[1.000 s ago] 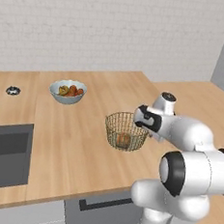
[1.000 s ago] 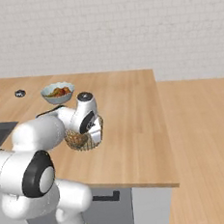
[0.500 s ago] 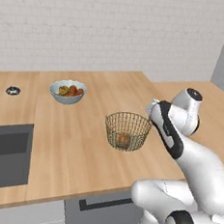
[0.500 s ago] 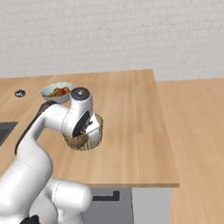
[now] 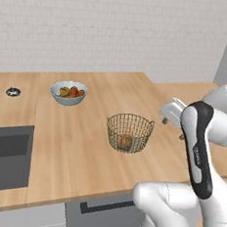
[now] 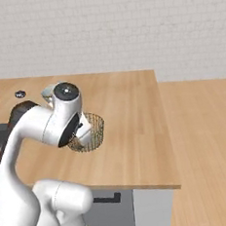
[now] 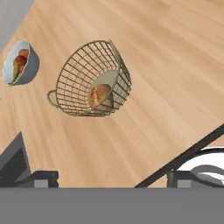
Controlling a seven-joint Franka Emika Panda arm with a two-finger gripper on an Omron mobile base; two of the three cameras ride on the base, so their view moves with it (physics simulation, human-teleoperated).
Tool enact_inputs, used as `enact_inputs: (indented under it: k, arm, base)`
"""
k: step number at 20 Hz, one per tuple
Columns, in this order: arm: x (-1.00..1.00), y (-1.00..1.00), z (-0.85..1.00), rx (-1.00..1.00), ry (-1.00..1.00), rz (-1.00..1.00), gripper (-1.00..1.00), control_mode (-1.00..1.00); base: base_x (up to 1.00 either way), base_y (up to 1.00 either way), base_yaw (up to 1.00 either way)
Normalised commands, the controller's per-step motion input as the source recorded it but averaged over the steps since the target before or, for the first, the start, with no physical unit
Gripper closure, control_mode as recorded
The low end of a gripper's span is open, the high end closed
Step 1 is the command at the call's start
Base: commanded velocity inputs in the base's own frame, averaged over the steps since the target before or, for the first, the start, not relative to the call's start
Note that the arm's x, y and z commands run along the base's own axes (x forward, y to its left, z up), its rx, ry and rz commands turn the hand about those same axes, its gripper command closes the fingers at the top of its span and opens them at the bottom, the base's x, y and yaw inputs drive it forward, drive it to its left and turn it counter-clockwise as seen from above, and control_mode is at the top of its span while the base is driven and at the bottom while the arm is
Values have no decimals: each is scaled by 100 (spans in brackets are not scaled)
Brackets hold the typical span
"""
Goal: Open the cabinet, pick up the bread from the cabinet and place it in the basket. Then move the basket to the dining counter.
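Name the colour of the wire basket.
Tan-brass; the basket shows best in the hand view.

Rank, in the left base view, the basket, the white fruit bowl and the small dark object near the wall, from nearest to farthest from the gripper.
From the gripper, at the right:
1. The basket, just left of it, mid-counter.
2. The white fruit bowl, farther left and back.
3. The small dark object, far left.

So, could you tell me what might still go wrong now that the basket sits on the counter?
1. The open gripper is close beside the basket; a careless swing of the arm could knock it.
2. The bread lies loose inside, so a knock could tip it out.
3. The fruit bowl stands on the same counter, within a wide sweep's path.
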Motion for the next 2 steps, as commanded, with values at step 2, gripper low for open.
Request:
enact_inputs:
  k: [2]
  arm:
    - [-100,20,89,0,0,24,-100,-100]
  base:
    - [0,0,0]
